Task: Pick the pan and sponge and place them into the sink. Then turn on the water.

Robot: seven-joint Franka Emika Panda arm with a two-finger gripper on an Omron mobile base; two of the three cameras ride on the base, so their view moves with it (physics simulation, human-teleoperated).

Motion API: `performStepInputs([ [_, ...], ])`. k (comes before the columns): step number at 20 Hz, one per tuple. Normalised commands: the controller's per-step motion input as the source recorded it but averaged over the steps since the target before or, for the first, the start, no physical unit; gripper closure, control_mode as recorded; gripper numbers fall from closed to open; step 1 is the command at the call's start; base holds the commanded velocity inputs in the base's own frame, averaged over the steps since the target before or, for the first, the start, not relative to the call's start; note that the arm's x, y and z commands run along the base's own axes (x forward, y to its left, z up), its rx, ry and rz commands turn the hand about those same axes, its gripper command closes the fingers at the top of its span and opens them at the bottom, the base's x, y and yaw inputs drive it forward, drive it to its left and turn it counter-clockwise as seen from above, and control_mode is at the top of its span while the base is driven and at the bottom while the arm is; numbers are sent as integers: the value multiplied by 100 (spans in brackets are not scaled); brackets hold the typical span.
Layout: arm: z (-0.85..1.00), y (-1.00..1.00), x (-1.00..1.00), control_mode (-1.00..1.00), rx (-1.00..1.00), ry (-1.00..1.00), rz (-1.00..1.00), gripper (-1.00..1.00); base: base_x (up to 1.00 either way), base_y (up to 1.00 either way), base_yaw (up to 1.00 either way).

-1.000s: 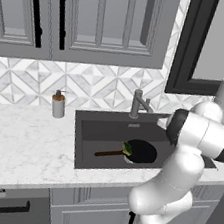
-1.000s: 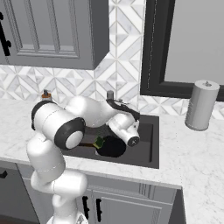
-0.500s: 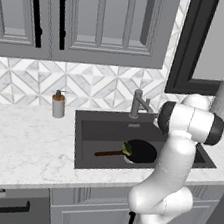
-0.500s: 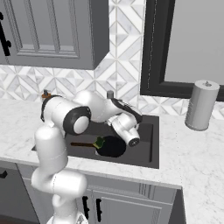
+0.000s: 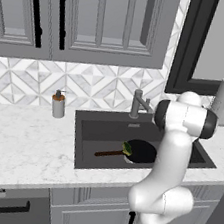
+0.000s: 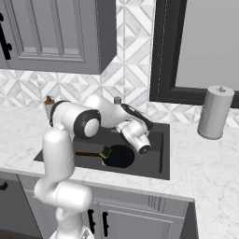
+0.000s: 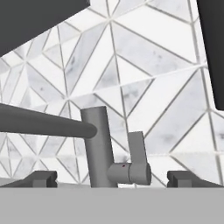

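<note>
The pan (image 5: 140, 151) is lying flat on the floor of the sink (image 5: 88, 131), its thin brown handle running toward nine o'clock in the left base view, and the sponge (image 5: 127, 148) is resting at the pan's nine o'clock rim, where handle meets disc; in the right base view the same pair is sitting near the front wall of the basin. Both things are thus already in the sink, so the step in hand is judged to be the water, and no blue stream is falling from the spout in any view. The hand (image 7: 112, 177) is pointing at the faucet (image 7: 99, 146) with its two fingertips (image 7: 40, 178) standing wide apart and holding nothing. In the hand view the faucet's upright column is rising just left of the midline between the tips, the spout is reaching out toward nine o'clock, and the short lever (image 7: 137, 153) is sticking up toward twelve o'clock from its stubby side barrel, just right of the column. The lever is lying ahead of the hand and slightly toward its three o'clock side, so the coming move is likely turning on a small shift that way before pushing the lever.
</note>
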Motion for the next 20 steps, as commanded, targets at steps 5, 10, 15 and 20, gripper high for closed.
performStepInputs([
  [5, 0, 0, 31, -100, 2, 0, 0, -100, 0, 0, 0],
  [10, 0, 0, 26, -100, 0, 0, 0, -100, 0, 0, 0],
  [15, 0, 0, 24, -100, 0, 0, 0, -100, 0, 0, 0],
  [20, 0, 4, 23, -100, 0, 0, 0, -100, 0, 0, 0],
])
